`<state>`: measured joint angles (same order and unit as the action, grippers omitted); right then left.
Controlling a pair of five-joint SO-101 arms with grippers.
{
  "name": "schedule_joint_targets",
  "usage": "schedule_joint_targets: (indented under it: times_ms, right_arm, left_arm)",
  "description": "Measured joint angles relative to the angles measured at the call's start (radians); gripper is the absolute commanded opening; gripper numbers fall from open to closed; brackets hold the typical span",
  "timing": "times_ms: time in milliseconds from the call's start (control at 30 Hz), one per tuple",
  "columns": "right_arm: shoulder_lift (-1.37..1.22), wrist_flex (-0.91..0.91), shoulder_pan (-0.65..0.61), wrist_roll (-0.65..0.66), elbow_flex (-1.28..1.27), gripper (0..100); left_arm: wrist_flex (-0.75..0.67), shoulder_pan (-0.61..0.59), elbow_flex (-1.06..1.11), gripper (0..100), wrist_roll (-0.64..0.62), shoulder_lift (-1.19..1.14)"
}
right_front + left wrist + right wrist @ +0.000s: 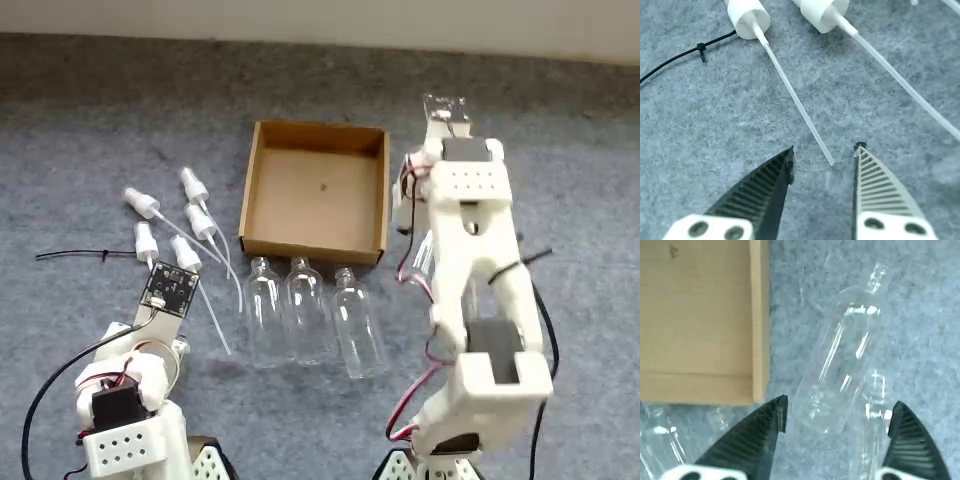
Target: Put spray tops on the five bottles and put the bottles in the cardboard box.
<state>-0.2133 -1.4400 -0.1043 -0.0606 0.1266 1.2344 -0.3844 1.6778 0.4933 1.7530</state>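
At the left edge a thin black cable (70, 256) lies on the grey felt (90, 130). The left gripper (824, 149) hangs low over the near left of the felt, its fingers spread apart and holding nothing. The tip of one dip tube (799, 105) lies between them. Five white spray tops (186, 252) lie loose just beyond, left of the cardboard box (312, 247). Three clear bottles (305, 305) lie side by side with bare necks just near of the box's front wall. Further right, the right gripper (840, 405) is spread wide above a fourth bottle (840, 365), which lies just right of the box. A fifth bottle (872, 440) lies close beside it.
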Motion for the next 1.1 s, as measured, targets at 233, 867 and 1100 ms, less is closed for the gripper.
schedule_joint_targets:
  times_ms: [233, 867, 1100]
  right_arm:
    - [-0.298, -0.060, 0.071, -0.038, 0.359, 29.4]
    - [-0.680, -0.150, 0.095, -0.032, 0.678, 5.5]
    - [-0.683, -0.238, 0.132, 0.236, 0.700, 1.6]
  left_arm:
    - [0.000, 0.000, 0.000, 19, 0.002, 0.000]
    - [0.000, 0.000, 0.000, 19, 0.002, 0.000]
    - [0.000, 0.000, 0.000, 19, 0.002, 0.000]
